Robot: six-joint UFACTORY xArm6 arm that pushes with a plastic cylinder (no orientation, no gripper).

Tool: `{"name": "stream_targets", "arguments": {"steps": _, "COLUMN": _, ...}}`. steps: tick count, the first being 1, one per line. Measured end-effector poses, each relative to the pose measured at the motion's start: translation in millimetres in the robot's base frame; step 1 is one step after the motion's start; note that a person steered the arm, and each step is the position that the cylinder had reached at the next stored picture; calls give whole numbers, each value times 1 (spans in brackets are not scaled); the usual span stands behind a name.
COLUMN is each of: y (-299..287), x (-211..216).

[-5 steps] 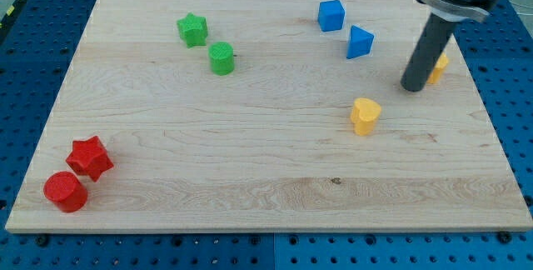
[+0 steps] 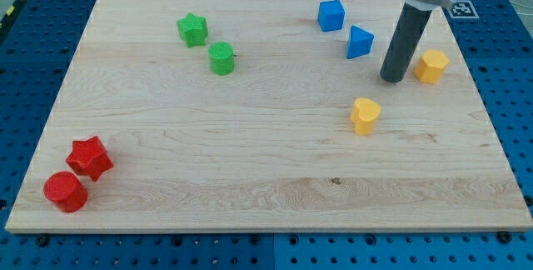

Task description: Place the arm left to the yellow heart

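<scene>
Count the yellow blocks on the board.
2. One yellow block sits near the view's right edge, just right of my tip; the other lies below and left of it. None seem hidden.

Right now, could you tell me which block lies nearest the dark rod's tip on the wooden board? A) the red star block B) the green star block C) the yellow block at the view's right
C: my tip stands just left of that yellow block.

Pale wooden board (image 2: 250, 137) on blue pegboard (image 2: 25, 70).
</scene>
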State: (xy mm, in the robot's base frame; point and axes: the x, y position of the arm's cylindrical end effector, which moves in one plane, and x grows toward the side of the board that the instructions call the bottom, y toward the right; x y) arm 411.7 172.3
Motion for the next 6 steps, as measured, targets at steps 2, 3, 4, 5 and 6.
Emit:
{"name": "stream_targets", "arguments": {"steps": 2, "y": -45, "x": 9}}
{"name": "stream_targets", "arguments": {"steps": 3, "y": -73, "x": 12}}
{"name": "stream_targets", "arguments": {"steps": 4, "y": -91, "x": 48}}
{"name": "stream_targets", "arguments": {"steps": 5, "y": -101, "x": 78}}
{"name": "stream_targets", "arguments": {"steps": 6, "y": -74, "x": 92}}
